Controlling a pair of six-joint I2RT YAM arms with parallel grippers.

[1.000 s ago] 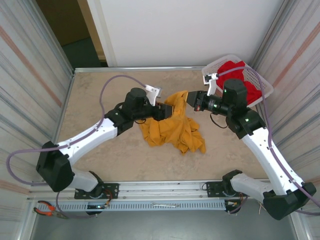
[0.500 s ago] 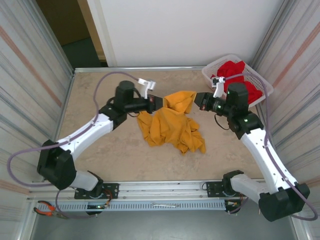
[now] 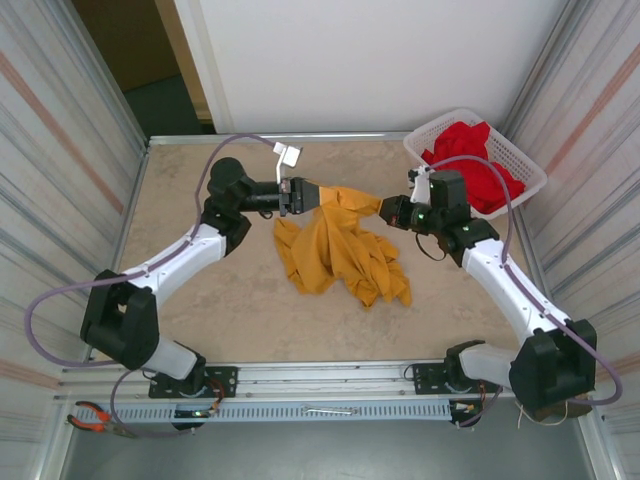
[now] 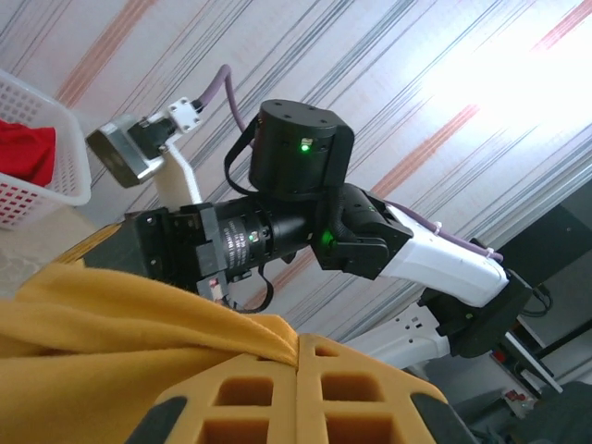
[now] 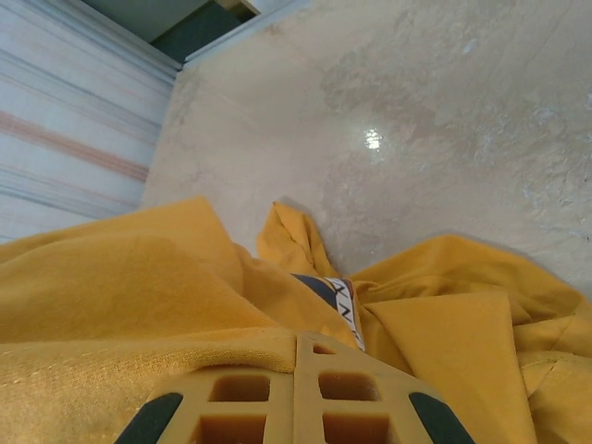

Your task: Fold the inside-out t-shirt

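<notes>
left gripper [image 3: 300, 196] and right gripper [image 3: 386, 210] each clamp the far edge of the mustard t-shirt [image 3: 340, 255], stretched taut between them, rest bunched on the table [image 3: 200, 300], likely to open it flat before folding.

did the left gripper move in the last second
Yes. The left gripper, shut on the t-shirt, has moved away from the arm bases toward the far edge of the table, and slightly left.
</notes>
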